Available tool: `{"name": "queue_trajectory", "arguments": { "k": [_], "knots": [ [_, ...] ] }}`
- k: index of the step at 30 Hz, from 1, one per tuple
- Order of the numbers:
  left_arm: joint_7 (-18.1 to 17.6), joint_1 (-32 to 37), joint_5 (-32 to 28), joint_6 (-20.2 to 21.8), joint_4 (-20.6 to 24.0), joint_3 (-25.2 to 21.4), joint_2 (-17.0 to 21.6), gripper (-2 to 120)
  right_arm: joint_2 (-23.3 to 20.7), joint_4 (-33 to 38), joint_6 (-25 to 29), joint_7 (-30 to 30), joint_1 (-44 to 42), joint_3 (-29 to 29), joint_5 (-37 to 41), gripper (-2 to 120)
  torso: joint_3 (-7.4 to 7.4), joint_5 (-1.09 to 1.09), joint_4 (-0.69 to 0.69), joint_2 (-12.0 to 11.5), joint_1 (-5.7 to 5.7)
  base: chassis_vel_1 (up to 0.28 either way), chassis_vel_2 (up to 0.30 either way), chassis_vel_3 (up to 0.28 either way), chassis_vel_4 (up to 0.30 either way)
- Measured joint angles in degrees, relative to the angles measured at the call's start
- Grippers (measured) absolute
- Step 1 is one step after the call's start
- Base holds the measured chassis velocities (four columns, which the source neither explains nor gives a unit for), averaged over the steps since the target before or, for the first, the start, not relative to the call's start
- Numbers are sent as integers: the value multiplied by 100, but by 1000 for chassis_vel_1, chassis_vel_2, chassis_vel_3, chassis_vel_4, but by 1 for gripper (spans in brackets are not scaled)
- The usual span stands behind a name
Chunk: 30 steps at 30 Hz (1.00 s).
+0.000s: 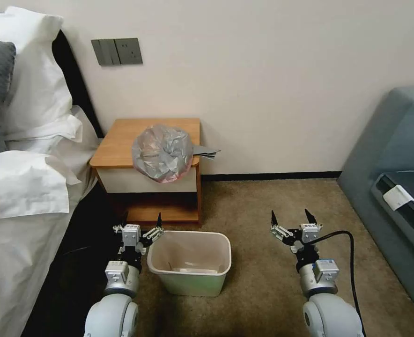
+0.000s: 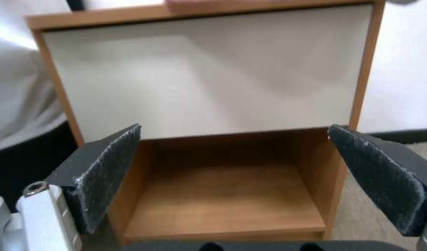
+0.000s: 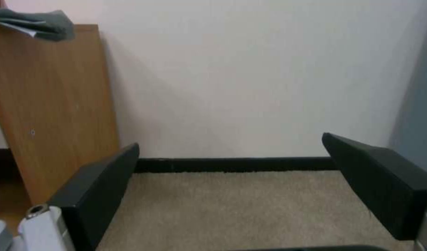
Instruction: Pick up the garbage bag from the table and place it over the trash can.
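Garbage bag [image 1: 163, 152] sits crumpled on the table [image 1: 122, 140], on the front right part of the top, bulging over the front edge down onto the white drawer front [image 2: 204, 76]. Grey translucent plastic, pinkish tint along its lower edge. A flat grey tail of the bag pokes past the table's right edge toward the wall; the right wrist view catches that tail [image 3: 37, 22] at the top of the table's side panel.

Trash can [image 1: 189, 262] stands upright on the carpet [image 1: 272, 210], in front of the table and lower than it, well apart from the bag. Something pale lies at the bottom inside; can't tell what.

Left claw [image 1: 140, 224]: fingers spread apart, holding nothing. It hovers low, just beside the trash can's left rim, between the bin and the bed [image 1: 24, 187], pointed at the table. In the left wrist view its 2 pads [image 2: 111, 167] frame the drawer front and the low wooden shelf [image 2: 223, 198].

Right claw [image 1: 292, 221]: fingers spread apart, holding nothing. It hangs over bare carpet to the right of the trash can, well apart from bin and table. A black cable [image 1: 350, 252] loops off its wrist. Its wrist view looks at the wall and black baseboard [image 3: 232, 164], between its 2 fingers [image 3: 102, 188].

Grey sofa [image 1: 394, 154] at far right.
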<state>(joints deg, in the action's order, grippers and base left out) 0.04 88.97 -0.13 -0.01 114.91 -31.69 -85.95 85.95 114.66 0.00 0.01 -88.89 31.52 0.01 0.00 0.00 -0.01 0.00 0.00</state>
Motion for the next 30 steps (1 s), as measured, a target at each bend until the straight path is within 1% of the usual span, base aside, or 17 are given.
{"name": "queue_trajectory", "arguments": {
  "k": [1,4,5,7,10,11,13,14,15,16,17,18,21,22,23,26,30],
  "knots": [
    [0,0,0,0,0,0,0,100,0,0,0,0,0,0,0,100,0,0,0,0,0,0,0,0,0],
    [30,178,-153,-18,302,-188,-31,100,19,122,-13,0,-75,30,13,100,0,1,1,0,0,0,0,0,0],
    [30,178,-153,-18,302,-188,-31,100,19,122,-13,0,-75,30,13,100,0,1,1,0,0,0,0,0,0],
    [51,336,-271,-44,568,-355,-59,100,62,362,-36,3,-229,81,46,100,0,1,1,0,0,0,0,0,0],
    [55,360,-239,-33,586,-311,-48,100,46,361,-34,-2,-244,61,41,100,-1,1,0,1,0,0,0,0,0],
    [54,395,-264,-26,625,-356,-49,100,52,407,-41,2,-284,76,50,100,0,-3,0,1,0,0,0,0,0],
    [90,609,-452,-28,1020,-616,-75,100,118,786,-86,4,-492,164,119,100,0,1,0,1,1,0,0,0,0],
    [90,609,-452,-28,1020,-616,-75,100,118,786,-86,4,-492,164,119,100,0,1,0,1,1,0,0,0,0],
    [116,738,-565,-29,1227,-757,-94,100,161,1017,-122,5,-635,220,165,100,0,0,1,1,1,0,0,0,0],
    [150,910,-716,-35,1525,-953,-119,100,210,1300,-161,7,-794,285,220,100,-1,0,1,1,0,0,0,0,0],
    [172,1019,-807,-40,1706,-1075,-135,100,248,1503,-191,10,-919,333,259,100,0,0,1,1,0,0,0,0,0],
    [172,1019,-807,-40,1706,-1075,-135,100,248,1503,-191,10,-919,333,259,100,0,0,1,1,0,0,0,0,0],
    [260,1478,-1201,-64,2490,-1586,-205,100,396,2331,-308,20,-1411,528,421,100,-1,2,2,1,0,0,0,0,0],
    [268,1521,-1234,-67,2555,-1631,-211,100,428,2511,-332,22,-1514,569,456,100,-1,0,0,2,0,0,0,0,0],
    [268,1521,-1234,-67,2555,-1631,-211,100,428,2511,-332,22,-1514,569,456,100,-1,0,0,2,0,0,0,0,0],
    [270,1886,-1064,-30,2282,-1605,22,100,442,2577,-349,25,-1557,586,471,100,-1,-2,1,1,0,0,0,0,0],
    [272,1972,-1014,-32,2175,-1546,66,100,427,2577,-371,37,-1552,567,516,100,-1,-1,1,1,0,0,0,0,0]
  ]
}}
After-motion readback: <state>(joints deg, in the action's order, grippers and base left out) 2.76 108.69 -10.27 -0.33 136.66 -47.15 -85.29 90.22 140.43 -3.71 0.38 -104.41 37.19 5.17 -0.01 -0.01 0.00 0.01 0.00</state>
